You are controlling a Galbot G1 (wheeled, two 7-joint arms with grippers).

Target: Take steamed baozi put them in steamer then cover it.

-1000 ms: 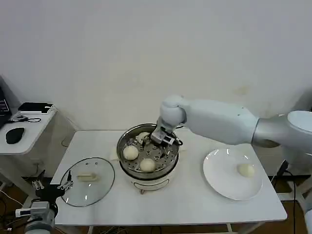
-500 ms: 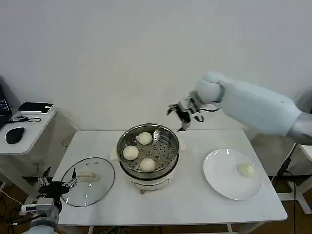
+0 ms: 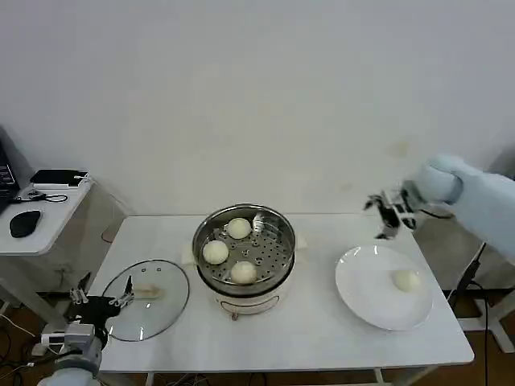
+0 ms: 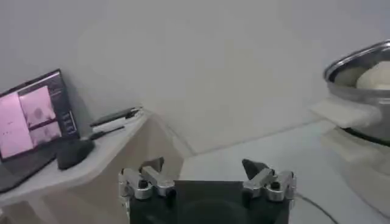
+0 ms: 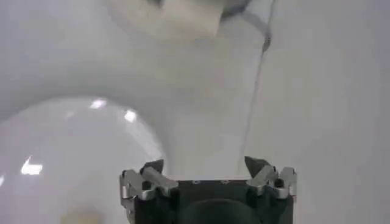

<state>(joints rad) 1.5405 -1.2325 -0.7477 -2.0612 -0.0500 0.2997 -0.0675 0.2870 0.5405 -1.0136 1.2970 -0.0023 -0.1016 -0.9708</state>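
The shiny steamer (image 3: 244, 249) stands mid-table on its white base, uncovered, with three cream baozi on its perforated tray: one at the back (image 3: 238, 228), one at the left (image 3: 215, 252), one at the front (image 3: 243, 272). A fourth baozi (image 3: 407, 280) lies on the white plate (image 3: 362, 281) at the right. My right gripper (image 3: 387, 215) hangs open and empty in the air above the plate's far edge. The glass lid (image 3: 145, 298) lies flat at the table's left. My left gripper (image 3: 100, 301) waits open by the lid's left rim. The steamer's rim (image 4: 359, 64) is at the edge of the left wrist view.
A side desk (image 3: 36, 217) with a mouse (image 3: 24, 223) and a laptop (image 4: 33, 119) stands left of the table. The white wall is close behind. Bare tabletop lies in front of the steamer and between it and the plate.
My right gripper has left the steamer and swung right to above the plate's far edge, leaving a third baozi at the back of the tray. The left gripper has edged slightly closer to the lid.
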